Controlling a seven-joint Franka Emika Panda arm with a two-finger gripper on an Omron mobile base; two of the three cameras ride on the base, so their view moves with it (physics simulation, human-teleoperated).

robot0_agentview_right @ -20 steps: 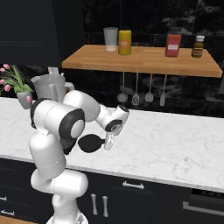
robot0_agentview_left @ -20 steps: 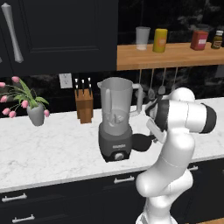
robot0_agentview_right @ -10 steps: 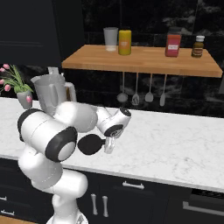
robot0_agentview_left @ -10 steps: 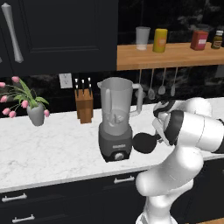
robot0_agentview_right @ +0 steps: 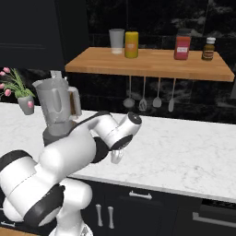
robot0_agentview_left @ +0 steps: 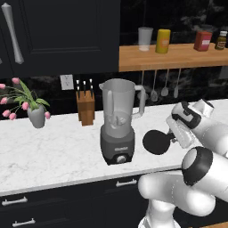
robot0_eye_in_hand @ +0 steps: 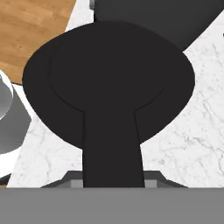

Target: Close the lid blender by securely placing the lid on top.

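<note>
Lid (robot0_agentview_left: pixel 156 141), flat matte-black disc, clamped in jaws beside blender (robot0_agentview_left: pixel 118 121).

Blender (robot0_agentview_left: pixel 118 122) on counter (robot0_agentview_left: pixel 53 151). Knife block (robot0_agentview_left: pixel 85 107) behind-left of blender, flower vase (robot0_agentview_left: pixel 36 116) further left. Lid (robot0_agentview_left: pixel 156 141) just right of blender, off counter, in gripper (robot0_agentview_left: pixel 171 138). Shelf (robot0_agentview_left: pixel 173 57) above-right of blender.

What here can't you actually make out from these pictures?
- Finger tips: in the hand view the lid covers them.
- Lid in the right base view: behind the arm.
- Labels on the red tin and brown bottle: too small.
- Blender jar contents: blurred by tint.
</note>
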